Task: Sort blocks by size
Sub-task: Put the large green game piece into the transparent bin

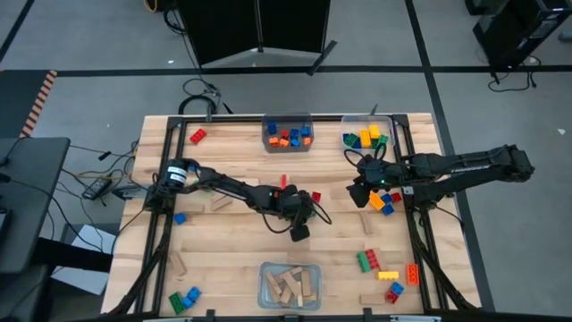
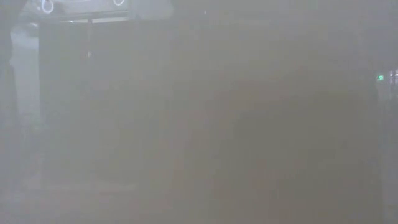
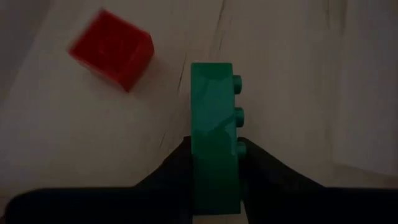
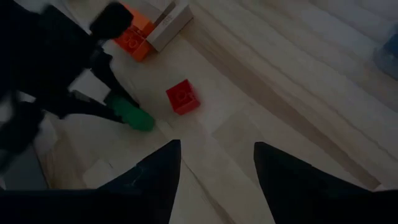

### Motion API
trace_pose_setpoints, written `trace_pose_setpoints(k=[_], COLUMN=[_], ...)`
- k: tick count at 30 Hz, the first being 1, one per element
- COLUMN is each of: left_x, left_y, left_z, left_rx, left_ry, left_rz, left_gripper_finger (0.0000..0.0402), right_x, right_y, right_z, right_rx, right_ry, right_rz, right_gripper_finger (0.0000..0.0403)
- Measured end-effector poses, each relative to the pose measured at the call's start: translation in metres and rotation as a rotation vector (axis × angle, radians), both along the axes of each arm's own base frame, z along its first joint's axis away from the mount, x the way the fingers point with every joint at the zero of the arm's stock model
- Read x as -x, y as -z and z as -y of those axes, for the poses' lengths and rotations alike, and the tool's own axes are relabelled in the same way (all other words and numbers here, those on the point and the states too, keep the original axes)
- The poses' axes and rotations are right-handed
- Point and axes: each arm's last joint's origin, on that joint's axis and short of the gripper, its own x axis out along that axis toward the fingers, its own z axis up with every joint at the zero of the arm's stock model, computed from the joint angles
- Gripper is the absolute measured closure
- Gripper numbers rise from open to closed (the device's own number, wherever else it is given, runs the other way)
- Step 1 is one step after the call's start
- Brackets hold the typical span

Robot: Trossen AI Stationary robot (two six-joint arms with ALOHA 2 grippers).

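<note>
The table [image 1: 232, 259] carries scattered blocks and three clear bins [image 1: 288, 284]. Near its middle the left hand [image 3: 214, 180] is clamped on a green brick [image 3: 214, 134], one finger on its studded side, the other on its underside. The brick looks light, stiff and smooth (likely to slip if pinched by a corner). A small red cube [image 3: 112, 46] lies just beside it, clear of the grip. The right hand [image 4: 217, 168] waits on the right, fingers apart, holding nothing.
</note>
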Motion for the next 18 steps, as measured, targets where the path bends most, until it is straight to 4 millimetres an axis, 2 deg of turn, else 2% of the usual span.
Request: trace_pose_setpoints(k=[8,14,18], left_x=[0.004,0.014,0.023], left_y=[-0.045,-0.086,-0.108], left_z=[-0.020,-0.053,-0.078], left_rx=[-0.033,-0.050,-0.054], left_ry=[-0.077,-0.160,-0.221], left_rz=[0.130,0.226,0.287], left_gripper_finger=[0.0308,0.0307,0.0307], right_x=[-0.004,-0.010,-0.011], right_y=[-0.003,-0.009,-0.010], right_z=[-0.001,-0.001,0.001], right_rx=[0.021,0.057,0.116], right_ry=[-0.030,-0.067,-0.024], right_rz=[0.051,0.129,0.141], right_gripper_finger=[0.0186,0.0186,0.0186])
